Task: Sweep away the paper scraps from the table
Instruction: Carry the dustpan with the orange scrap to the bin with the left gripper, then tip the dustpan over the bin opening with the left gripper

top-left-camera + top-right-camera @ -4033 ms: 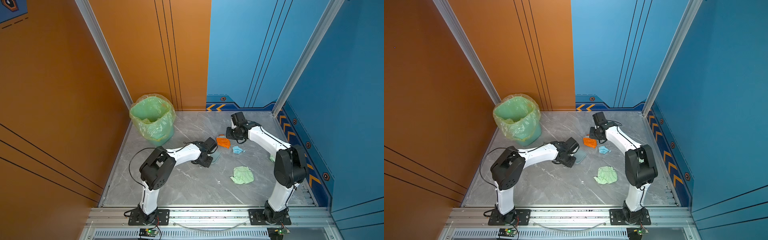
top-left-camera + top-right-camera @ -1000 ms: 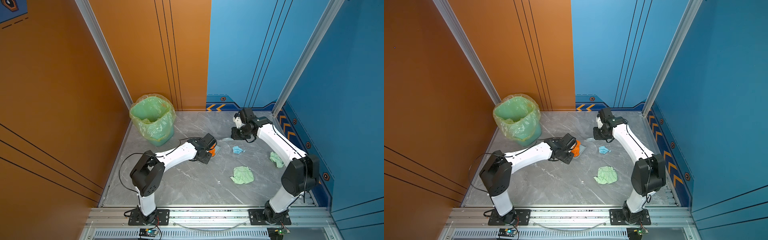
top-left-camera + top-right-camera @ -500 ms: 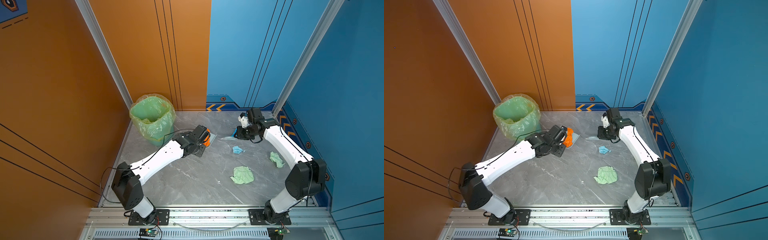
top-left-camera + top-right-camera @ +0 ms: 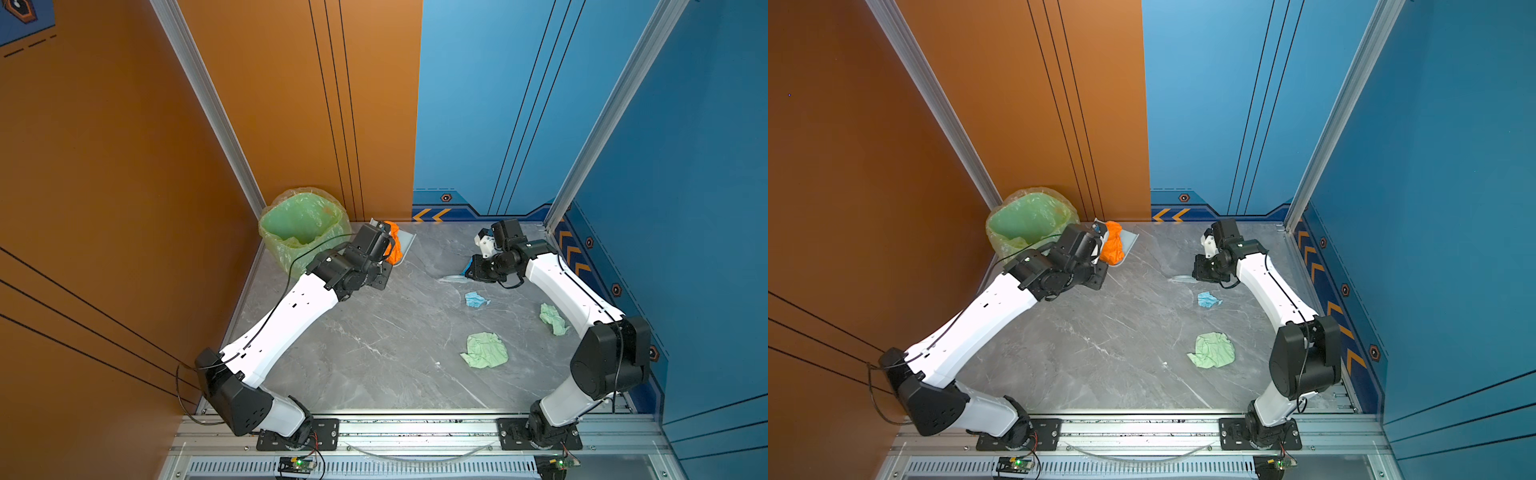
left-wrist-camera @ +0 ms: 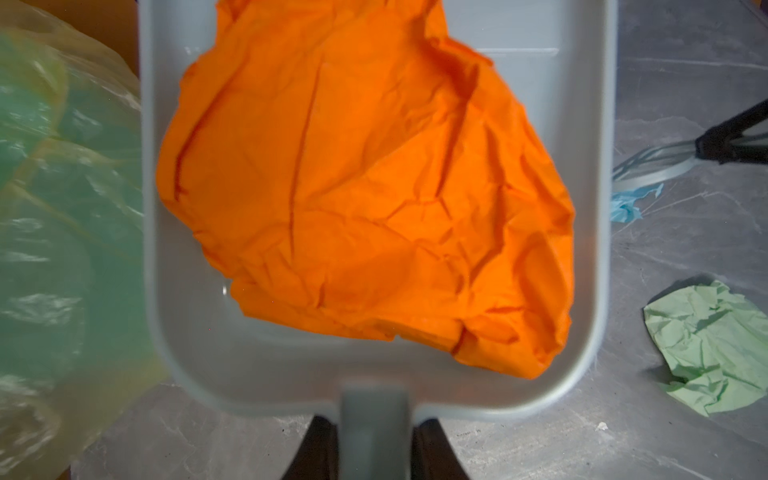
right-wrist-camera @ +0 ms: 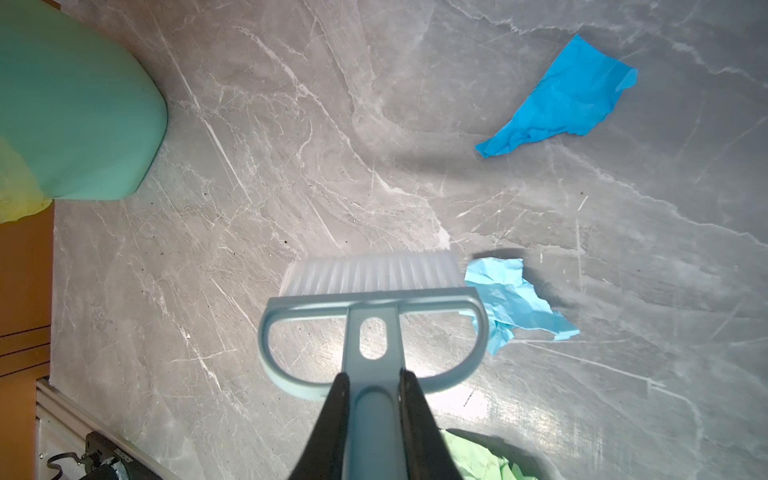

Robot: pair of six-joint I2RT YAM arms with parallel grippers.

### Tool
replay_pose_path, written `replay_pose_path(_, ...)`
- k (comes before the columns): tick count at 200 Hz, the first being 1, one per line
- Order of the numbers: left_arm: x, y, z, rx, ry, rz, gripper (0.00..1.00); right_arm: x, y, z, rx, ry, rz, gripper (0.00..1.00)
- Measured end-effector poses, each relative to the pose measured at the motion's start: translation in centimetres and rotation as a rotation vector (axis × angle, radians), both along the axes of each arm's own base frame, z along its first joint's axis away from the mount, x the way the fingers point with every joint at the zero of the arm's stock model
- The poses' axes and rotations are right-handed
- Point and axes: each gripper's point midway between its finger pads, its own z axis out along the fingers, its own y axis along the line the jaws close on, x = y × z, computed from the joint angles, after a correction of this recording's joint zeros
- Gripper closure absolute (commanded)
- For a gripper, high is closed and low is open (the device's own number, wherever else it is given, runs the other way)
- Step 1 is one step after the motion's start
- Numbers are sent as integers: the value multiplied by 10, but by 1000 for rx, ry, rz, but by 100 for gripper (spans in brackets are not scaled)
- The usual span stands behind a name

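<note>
My left gripper (image 5: 374, 440) is shut on the handle of the pale grey dustpan (image 5: 249, 353), held beside the bin (image 4: 305, 224) at the back left. A crumpled orange scrap (image 5: 365, 199) lies in the pan. My right gripper (image 6: 372, 382) is shut on the handle of a pale blue brush (image 6: 370, 276), whose bristles are next to a light blue scrap (image 6: 511, 303). A bright blue scrap (image 6: 561, 99) lies further off. Two pale green scraps (image 4: 485, 350) (image 4: 552, 318) rest on the grey marble table (image 4: 374, 353), the smaller one close to the right arm.
The bin, lined with a yellow-green bag (image 4: 1030, 222), stands in the back left corner against the orange wall. Silver rails (image 4: 415, 419) edge the table's front. Blue walls close the back and right sides.
The left arm has carried the dustpan with the orange scrap from the table's middle back and left to the bin. The right arm has moved the brush only a little.
</note>
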Motion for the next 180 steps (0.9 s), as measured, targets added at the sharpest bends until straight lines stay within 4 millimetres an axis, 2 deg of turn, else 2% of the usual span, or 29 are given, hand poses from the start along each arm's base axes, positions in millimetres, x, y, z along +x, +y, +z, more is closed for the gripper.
replay_pose_path(64,14,53,41,-12,-71,109,100,-4,0,-7,5,24,-10,100)
replay_pose_path(180,23,184,69,103,-117,387,100,-4,0,-9,8,29,-16,100)
